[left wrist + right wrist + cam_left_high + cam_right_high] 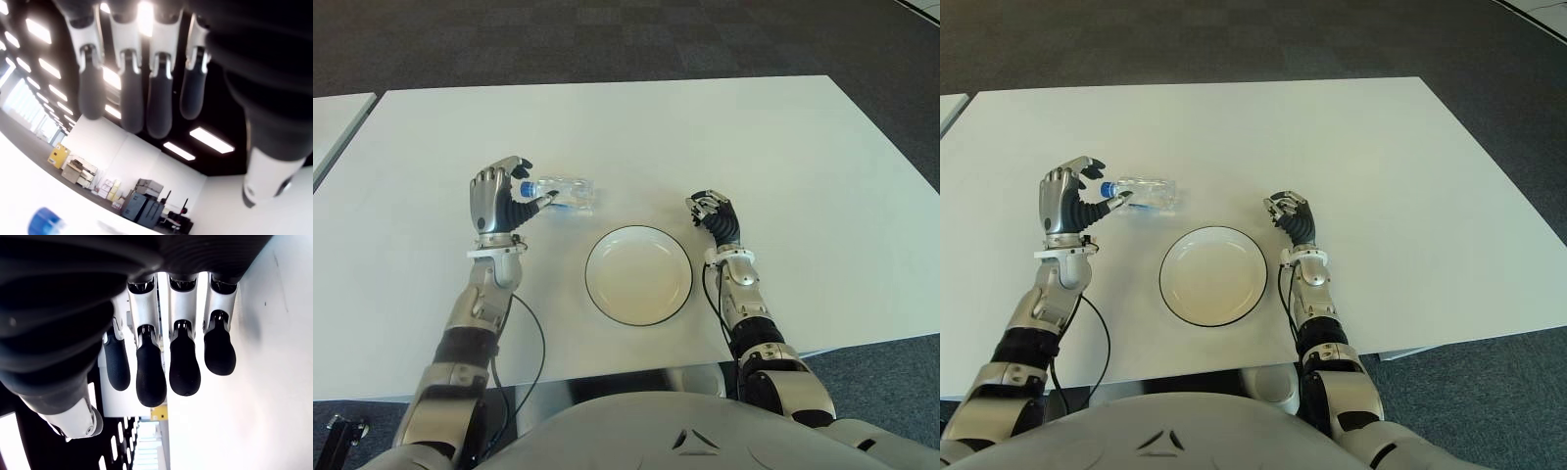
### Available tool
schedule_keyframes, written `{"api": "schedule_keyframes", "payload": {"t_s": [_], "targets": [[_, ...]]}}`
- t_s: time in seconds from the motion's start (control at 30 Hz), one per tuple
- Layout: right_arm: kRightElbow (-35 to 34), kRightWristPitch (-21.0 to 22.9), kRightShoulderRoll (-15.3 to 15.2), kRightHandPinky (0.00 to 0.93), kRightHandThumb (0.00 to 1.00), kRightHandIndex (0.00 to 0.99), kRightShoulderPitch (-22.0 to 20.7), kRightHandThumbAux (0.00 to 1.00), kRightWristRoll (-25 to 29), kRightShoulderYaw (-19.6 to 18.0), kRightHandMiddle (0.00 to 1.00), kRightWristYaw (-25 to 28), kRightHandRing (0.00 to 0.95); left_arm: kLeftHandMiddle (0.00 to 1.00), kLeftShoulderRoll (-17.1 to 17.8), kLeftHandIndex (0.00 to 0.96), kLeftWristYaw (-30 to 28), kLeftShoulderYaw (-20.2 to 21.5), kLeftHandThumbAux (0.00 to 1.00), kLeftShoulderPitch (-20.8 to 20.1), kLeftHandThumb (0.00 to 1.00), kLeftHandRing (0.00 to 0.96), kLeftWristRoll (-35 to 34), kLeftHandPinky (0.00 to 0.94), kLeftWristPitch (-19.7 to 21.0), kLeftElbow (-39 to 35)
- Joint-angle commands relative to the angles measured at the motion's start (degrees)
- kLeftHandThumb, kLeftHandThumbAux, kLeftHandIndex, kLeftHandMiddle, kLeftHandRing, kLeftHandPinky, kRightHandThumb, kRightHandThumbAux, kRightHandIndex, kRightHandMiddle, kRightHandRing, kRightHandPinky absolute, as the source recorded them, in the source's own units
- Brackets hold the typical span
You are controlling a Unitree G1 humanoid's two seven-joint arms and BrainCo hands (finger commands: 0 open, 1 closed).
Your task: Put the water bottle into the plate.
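A clear water bottle (568, 192) with a blue cap (525, 188) lies on its side on the white table (724, 137), just behind and left of the plate. My left hand (517, 188) stands at the cap end, fingers half curled by the cap and thumb reaching along the neck; it grips nothing. In the left wrist view the fingers (132, 98) hang down, with the cap (46, 221) below them. The white, dark-rimmed plate (588, 279) sits empty in front of me. My right hand (705, 209) shows to the right of the plate, fingers relaxed, holding nothing.
Another table's edge (333, 122) shows at the far left, with dark carpet (607, 39) beyond. The table's front edge (607, 377) runs close to my body. A black cable (536, 343) loops beside my left forearm.
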Motion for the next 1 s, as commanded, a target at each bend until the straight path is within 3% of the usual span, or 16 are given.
{"api": "schedule_keyframes", "payload": {"t_s": [0.03,0.13,0.3,0.53,0.77,1.0], "targets": [[0.4,1.6,0.2,0.696,0.709,0.438,1.1,0.729,-0.4,0.3,0.701,-0.7,0.697,0.158,2.5,0.2,3.2,-4.7,0.557,-4.4,0.665,0.145,4.9,0.142,3.5,7.1],[0.1,1.8,0.2,0.693,0.709,0.438,1.3,0.729,-0.5,0.4,0.699,-0.9,0.693,0.057,2.9,0.089,4.2,-7.6,0.495,-7.3,0.653,0.052,6.1,0.05,4.8,11.1],[-0.1,1.8,0.2,0.693,0.709,0.438,1.4,0.729,-0.5,0.5,0.696,-1.1,0.69,0.009,3.2,0.014,4.8,-11.8,0.348,-12.0,0.599,0.008,6.6,0.008,6.3,18.7],[0.1,1.6,0.1,0.695,0.709,0.438,1.4,0.729,-0.6,0.5,0.694,-1.1,0.689,0.0,2.8,0.0,5.6,-16.5,0.197,-19.6,0.533,0.0,5.9,0.0,7.6,32.3],[0.2,1.9,0.1,0.698,0.709,0.438,1.3,0.729,-0.3,0.4,0.696,-0.8,0.691,0.0,2.2,0.0,3.6,-20.6,0.135,-24.8,0.494,0.0,5.2,0.0,7.6,41.7],[0.1,2.1,0.3,0.691,0.709,0.438,1.3,0.73,0.4,0.1,0.699,-0.3,0.691,0.0,1.7,0.0,0.0,-24.0,0.114,-27.1,0.497,0.0,4.4,0.0,7.6,46.2]]}}
